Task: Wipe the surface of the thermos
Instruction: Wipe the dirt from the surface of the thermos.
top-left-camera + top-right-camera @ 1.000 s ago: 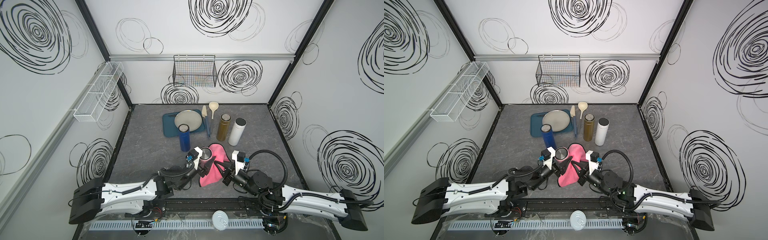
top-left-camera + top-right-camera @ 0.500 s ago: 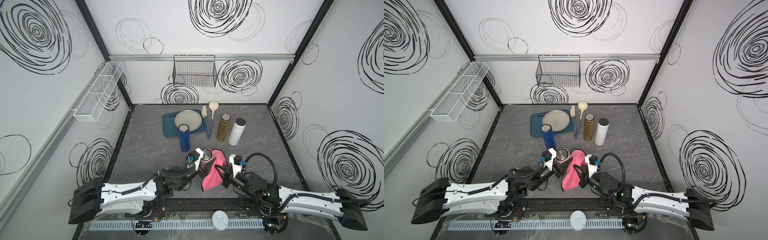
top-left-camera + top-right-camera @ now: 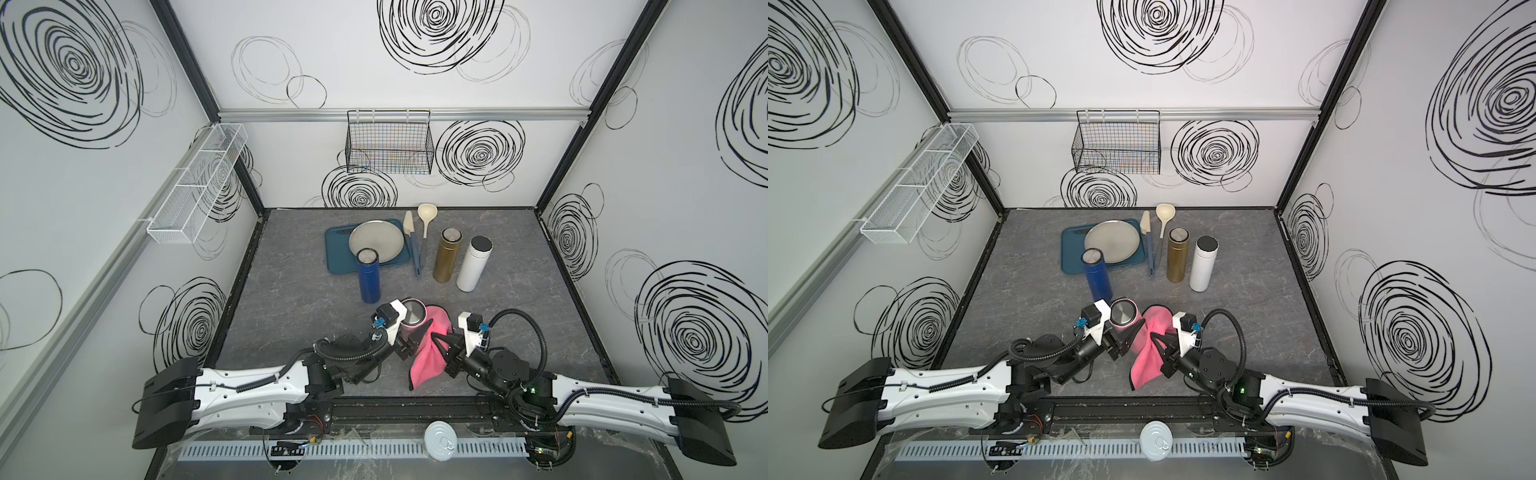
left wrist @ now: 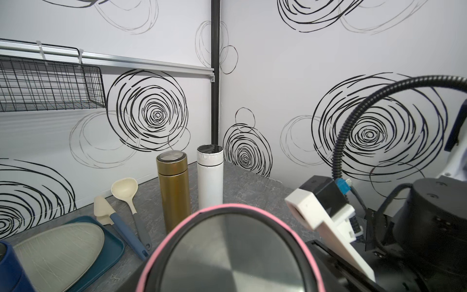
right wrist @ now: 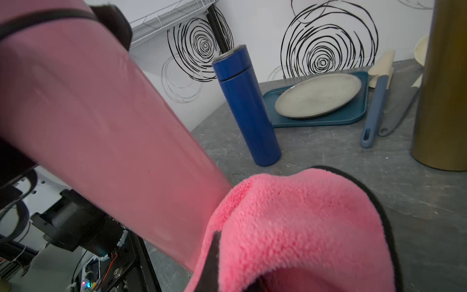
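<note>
A pink thermos (image 3: 412, 315) (image 3: 1123, 312) hangs tilted above the near middle of the table, its steel lid facing up and back. My left gripper (image 3: 404, 348) (image 3: 1120, 341) is shut on its upper body. The lid (image 4: 232, 255) fills the bottom middle of the left wrist view and hides those fingers. My right gripper (image 3: 445, 354) (image 3: 1163, 350) is shut on a pink cloth (image 3: 428, 357) (image 3: 1148, 353). The cloth lies against the right side of the thermos and hangs toward the table. In the right wrist view the cloth (image 5: 303, 227) touches the thermos body (image 5: 96, 121) and buries the fingers.
Behind stand a blue thermos (image 3: 369, 276), a gold one (image 3: 445, 257) and a white one (image 3: 473, 266). A teal tray (image 3: 338, 259) with a steel plate (image 3: 376, 241), a spatula (image 3: 413, 245) and a ladle (image 3: 424, 220) lie further back. A black wire basket (image 3: 388, 143) hangs on the back wall.
The right gripper has moved the cloth down along the thermos. The cloth was spread wide and now hangs bunched and narrow. The left gripper has kept the thermos nearly still.
</note>
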Motion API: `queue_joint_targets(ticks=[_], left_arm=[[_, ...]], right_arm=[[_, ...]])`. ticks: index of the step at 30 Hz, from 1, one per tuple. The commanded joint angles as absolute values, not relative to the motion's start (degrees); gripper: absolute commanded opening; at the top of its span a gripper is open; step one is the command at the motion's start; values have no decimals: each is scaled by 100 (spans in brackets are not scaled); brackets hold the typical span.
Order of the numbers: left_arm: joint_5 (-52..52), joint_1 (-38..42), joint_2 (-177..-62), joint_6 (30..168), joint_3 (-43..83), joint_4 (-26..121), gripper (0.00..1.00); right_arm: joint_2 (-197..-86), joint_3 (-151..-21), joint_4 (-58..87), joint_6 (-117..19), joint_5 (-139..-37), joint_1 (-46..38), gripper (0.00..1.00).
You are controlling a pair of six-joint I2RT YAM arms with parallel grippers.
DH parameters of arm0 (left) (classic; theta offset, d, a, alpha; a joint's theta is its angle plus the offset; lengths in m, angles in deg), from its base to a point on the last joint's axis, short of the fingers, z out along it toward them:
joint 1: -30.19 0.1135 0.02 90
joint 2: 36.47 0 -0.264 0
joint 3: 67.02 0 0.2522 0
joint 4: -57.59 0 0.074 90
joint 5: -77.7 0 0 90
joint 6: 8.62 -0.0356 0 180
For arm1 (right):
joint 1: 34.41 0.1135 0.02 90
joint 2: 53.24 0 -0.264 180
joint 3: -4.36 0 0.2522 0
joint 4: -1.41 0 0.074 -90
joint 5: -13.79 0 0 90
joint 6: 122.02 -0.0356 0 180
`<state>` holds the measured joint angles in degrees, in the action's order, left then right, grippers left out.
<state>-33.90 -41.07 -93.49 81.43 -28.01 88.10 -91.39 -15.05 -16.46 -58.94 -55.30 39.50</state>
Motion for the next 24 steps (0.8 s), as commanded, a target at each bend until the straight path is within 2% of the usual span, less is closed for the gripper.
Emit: queue_joint_targets(ticks=[1, 6, 15, 24], left_arm=[[-3058, -4188, -9329, 8100, -2698, 9707, 0], [-3023, -4206, -9342, 8067, -2731, 9745, 0], [-2856, -4231, -9281, 7849, -2885, 9831, 0], [-2776, -4233, -9314, 7892, -2895, 9898, 0]], right_arm=[[-8780, -2021, -1612, -5737, -5686, 4037, 0], [-8783, -2339, -1634, -5466, -6071, 4036, 0], [-9230, -1554, -2077, -6204, -5749, 3990, 0], [-8850, -2394, -1643, -5611, -6317, 3995, 0]])
